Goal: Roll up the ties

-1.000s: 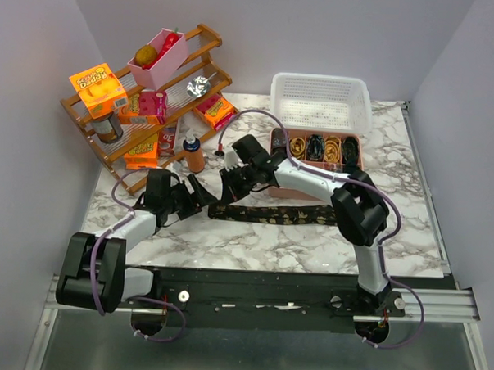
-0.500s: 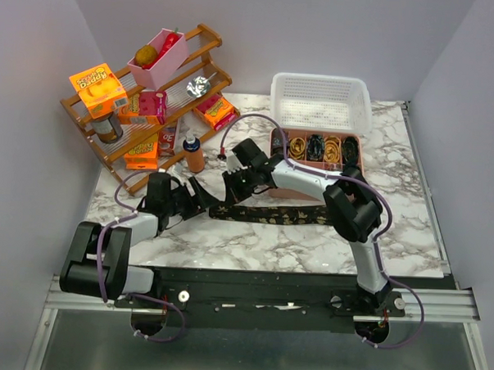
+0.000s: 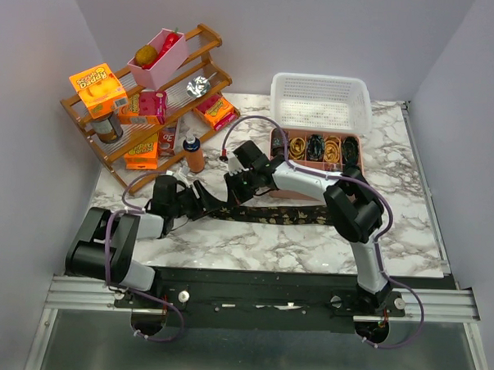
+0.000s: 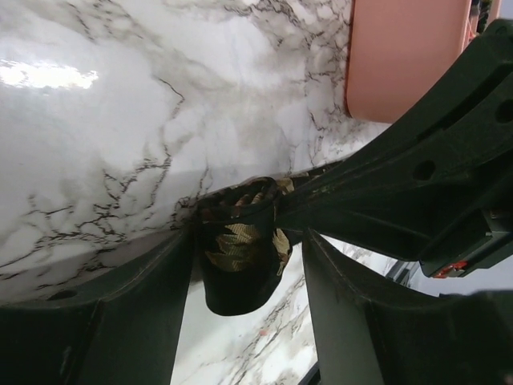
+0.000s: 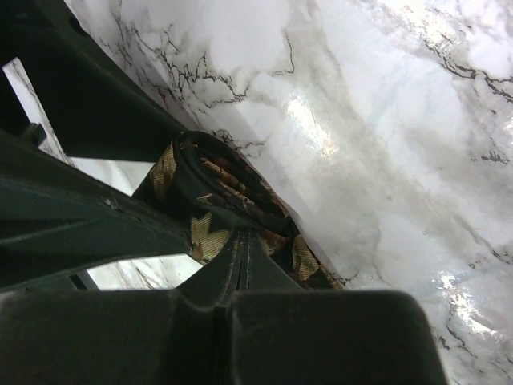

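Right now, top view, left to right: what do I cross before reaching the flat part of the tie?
orange carton → brown bottle → left gripper → right gripper → flat stretch of the tie

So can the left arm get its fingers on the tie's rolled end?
Probably yes: the rolled end sits between the open left fingers; the right fingers, shut on the tie, crowd one side.

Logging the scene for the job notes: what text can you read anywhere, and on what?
"APPLE" or similar, large letters on the orange carton on the wooden rack: blurred, not certain.
Smaller orange and red boxes on the rack: print too small to read.
Necktie, white basket: no text.
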{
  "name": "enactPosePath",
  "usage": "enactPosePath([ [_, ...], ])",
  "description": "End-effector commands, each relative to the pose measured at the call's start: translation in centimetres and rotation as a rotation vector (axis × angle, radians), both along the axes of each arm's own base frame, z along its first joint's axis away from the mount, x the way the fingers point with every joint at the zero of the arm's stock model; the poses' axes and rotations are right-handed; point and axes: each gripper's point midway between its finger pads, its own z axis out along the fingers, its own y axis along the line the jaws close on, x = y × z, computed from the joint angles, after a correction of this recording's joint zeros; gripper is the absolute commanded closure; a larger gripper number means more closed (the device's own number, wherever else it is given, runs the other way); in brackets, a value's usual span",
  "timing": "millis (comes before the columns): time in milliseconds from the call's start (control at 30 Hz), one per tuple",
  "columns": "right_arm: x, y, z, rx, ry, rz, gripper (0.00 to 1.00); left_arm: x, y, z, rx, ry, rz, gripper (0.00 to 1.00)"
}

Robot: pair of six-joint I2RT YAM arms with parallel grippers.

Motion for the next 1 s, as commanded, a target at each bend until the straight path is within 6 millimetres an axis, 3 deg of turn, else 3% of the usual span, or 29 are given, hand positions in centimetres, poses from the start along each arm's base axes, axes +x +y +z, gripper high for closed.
enactPosePath([
  [0,-0.4,-1.7,-1.8,-0.082,0.001,-0.029,0.99,-1.4,-0.2,-2.4,0.031,0.073,-0.007,0.37],
  [133,-0.5,-1.7,-2.0,-0.083,0.008,-0.027,0.99,-0.9,-0.4,-2.8,0.011,0.044,0.0,0.48],
  [267,-0.4,-1.7,-1.8,-0.079,0.004,-0.026,0.99,-0.3,-0.8,-2.3,-0.023,0.008,-0.001,0.7],
  [367,-0.4,-1.6,-1.6,-0.076,0.0,-0.025,0.99,0.1,-1.0,-1.7,-0.036,-0.005,-0.003,0.81],
  [500,-0.2,-1.5,-1.2,-0.067,-0.008,-0.023,0.99,0.4,-0.8,-1.0,-0.008,-0.012,-0.011,0.86],
  [800,-0.3,-0.7,-0.9,-0.043,0.009,-0.008,0.99,0.4,2.4,-0.1,0.278,0.026,0.02,0.92],
  [967,-0.1,-0.2,-1.0,-0.032,0.018,-0.003,0.99,0.0,2.8,0.4,0.406,0.06,0.0,0.93],
])
